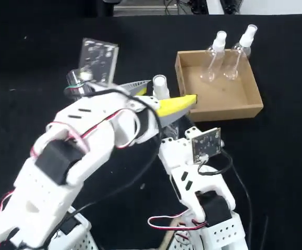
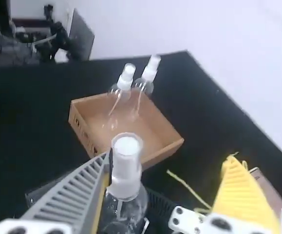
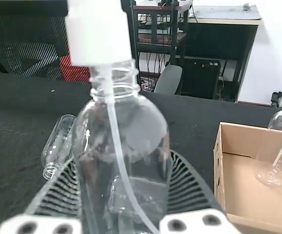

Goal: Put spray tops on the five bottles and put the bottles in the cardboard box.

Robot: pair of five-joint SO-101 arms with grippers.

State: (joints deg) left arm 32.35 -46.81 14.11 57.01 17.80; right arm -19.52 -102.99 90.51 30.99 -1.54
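Bottle (image 3: 126,146) upright between right fingers (image 3: 194,190)

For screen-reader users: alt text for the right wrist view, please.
A clear bottle with a white spray top stands upright in the right claw. Behind it an uncapped bottle lies on the black table; a cardboard box sits nearby.

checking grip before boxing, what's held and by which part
Right gripper holds the bottle by its lower body; left gripper stands open around the spray top.
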